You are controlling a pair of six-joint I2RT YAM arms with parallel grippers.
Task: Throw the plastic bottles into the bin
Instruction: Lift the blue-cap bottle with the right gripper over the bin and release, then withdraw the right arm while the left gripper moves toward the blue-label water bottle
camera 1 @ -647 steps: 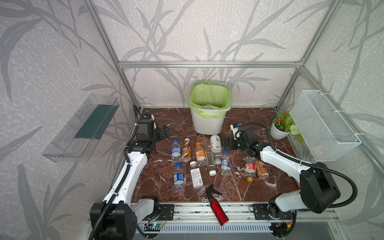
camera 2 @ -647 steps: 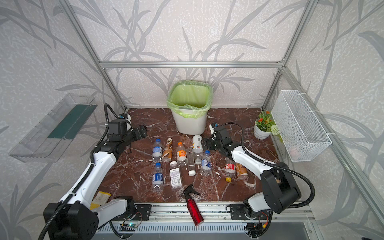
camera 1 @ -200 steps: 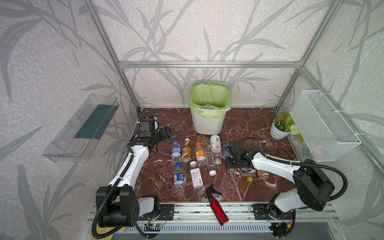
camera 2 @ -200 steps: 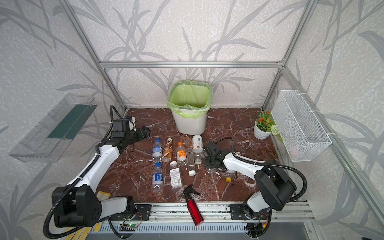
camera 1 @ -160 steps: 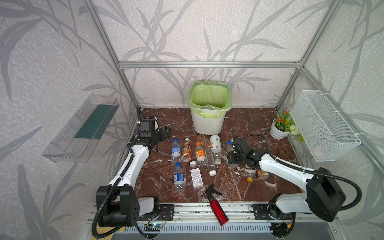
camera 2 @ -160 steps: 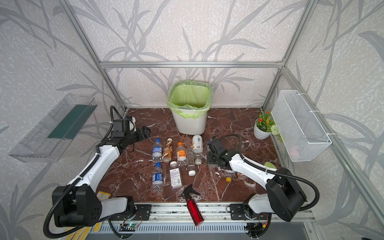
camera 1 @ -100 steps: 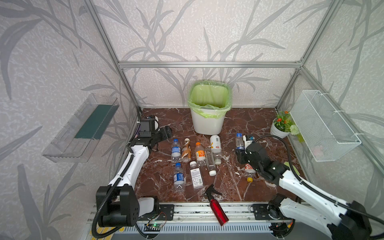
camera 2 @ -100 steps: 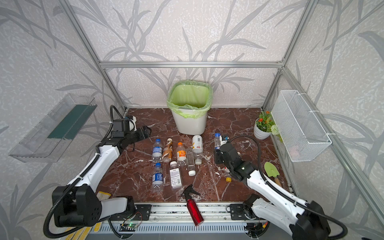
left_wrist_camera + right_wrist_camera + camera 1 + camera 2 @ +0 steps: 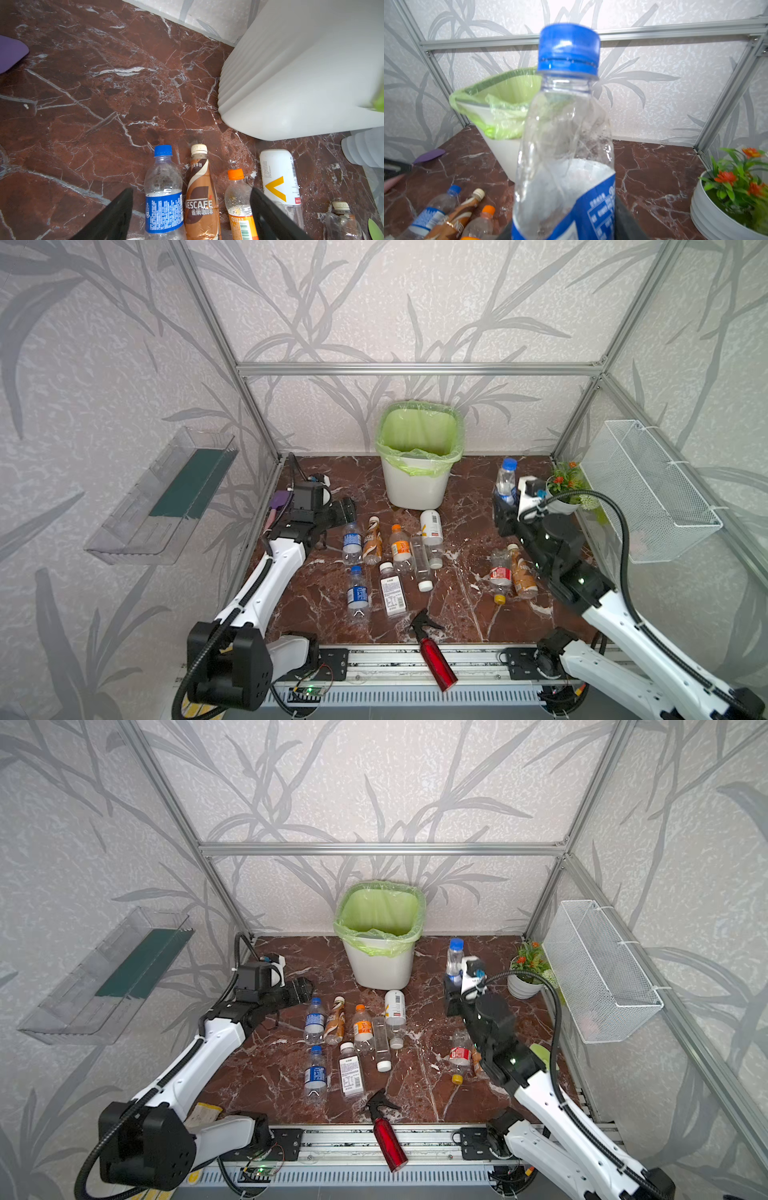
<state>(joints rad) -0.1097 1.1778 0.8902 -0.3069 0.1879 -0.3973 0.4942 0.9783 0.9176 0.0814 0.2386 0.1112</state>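
The right gripper (image 9: 504, 501) has just lifted 1 blue-capped bottle (image 9: 505, 480) off the tabletop (image 9: 457, 605), jaws clamped on it upright to the right of the bin (image 9: 415, 489), not yet over its rim, while the left gripper (image 9: 348, 509) hangs wide open, empty, left of the bin

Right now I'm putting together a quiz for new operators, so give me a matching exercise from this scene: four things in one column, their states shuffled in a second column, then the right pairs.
Column A
1. far-right blue-capped bottle
2. brown coffee bottle
3. red spray bottle
4. left gripper

Column B
a. lying at the front edge of the table
b. open, nothing between its jaws
c. upright, clamped in the right gripper
d. lying in the row in front of the bin

Pairs: 1-c, 2-d, 3-a, 4-b
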